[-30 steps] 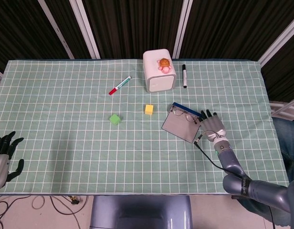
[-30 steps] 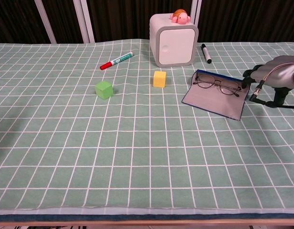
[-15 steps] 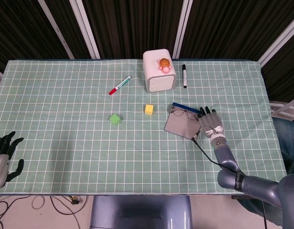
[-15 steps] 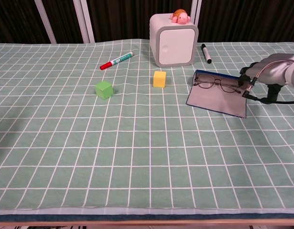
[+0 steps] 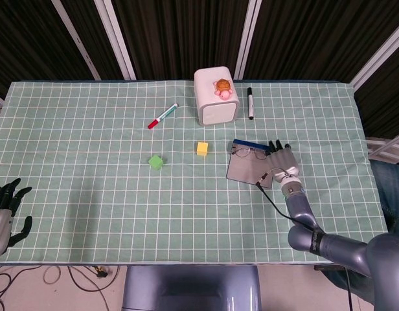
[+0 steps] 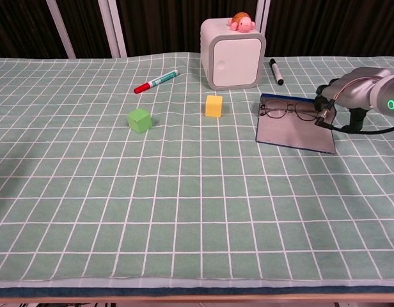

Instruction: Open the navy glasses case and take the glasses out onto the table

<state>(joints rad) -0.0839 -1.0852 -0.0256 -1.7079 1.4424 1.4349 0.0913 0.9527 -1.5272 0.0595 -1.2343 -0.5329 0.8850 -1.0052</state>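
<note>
The navy glasses case point(image 5: 246, 170) point(image 6: 293, 132) lies open right of the table's centre, its grey inner flap flat towards me. The glasses point(image 5: 248, 153) point(image 6: 288, 112) rest in its far half, along the navy rim. My right hand point(image 5: 282, 163) point(image 6: 349, 93) is at the case's right end with its fingers stretched out. The fingertips point(image 6: 323, 102) reach the glasses' right side, and I cannot tell whether they pinch anything. My left hand point(image 5: 4, 212) hangs open off the table's near left corner, out of the chest view.
A white box point(image 5: 215, 97) point(image 6: 233, 52) topped by a toy turtle stands behind the case, with a black marker point(image 5: 250, 103) point(image 6: 275, 71) to its right. A yellow cube point(image 5: 202, 148) point(image 6: 213, 105), a green cube point(image 5: 156, 161) point(image 6: 139, 119) and a red-capped marker point(image 5: 162, 116) point(image 6: 156, 81) lie further left.
My right hand has moved up against the case's right end. The open case has swivelled and now lies squarer to the table edge. My left hand has not moved.
</note>
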